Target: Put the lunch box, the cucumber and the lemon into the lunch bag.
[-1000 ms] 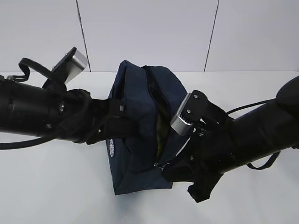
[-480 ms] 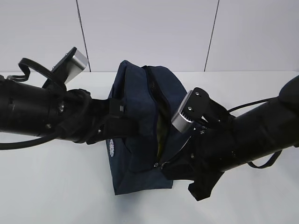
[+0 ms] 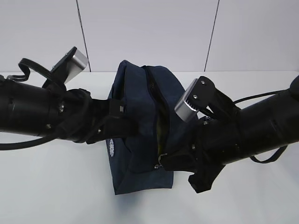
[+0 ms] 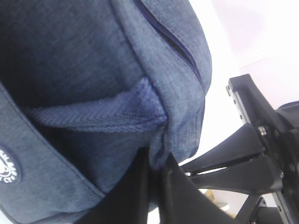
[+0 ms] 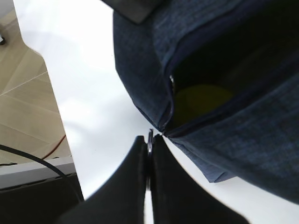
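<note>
Small round white badge [image 3: 111, 148] on side of bag [image 3: 135, 93], ring of print around its edge too small and blurred to read, same badge cut off at frame edge in left wrist view, letters illegible, no other text, brand or number legible
</note>
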{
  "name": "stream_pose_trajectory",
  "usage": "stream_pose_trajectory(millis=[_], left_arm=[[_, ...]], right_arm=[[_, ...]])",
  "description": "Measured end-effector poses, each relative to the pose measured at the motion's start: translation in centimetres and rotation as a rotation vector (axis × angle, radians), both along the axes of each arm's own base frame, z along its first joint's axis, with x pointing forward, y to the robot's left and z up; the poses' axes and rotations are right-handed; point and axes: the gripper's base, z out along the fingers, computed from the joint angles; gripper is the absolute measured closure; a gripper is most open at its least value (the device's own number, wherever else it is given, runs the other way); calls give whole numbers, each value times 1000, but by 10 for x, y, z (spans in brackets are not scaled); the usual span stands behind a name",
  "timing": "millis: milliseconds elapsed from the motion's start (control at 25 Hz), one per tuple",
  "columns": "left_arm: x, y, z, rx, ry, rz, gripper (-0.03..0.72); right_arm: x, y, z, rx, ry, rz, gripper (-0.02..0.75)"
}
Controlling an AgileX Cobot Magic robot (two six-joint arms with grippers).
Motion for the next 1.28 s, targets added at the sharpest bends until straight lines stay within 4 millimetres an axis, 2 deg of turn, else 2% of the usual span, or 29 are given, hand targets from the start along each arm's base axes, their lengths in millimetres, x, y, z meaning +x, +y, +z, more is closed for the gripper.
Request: stream_pose_trajectory(millis=[840,1280], left_arm=[[0,1,-1,21,-15,-18,692],[0,1,-1,25,-19,-12,692]], right_arm=[[3,3,6,56,17,-49,730],[2,-3,31,95,-88,-125,730]])
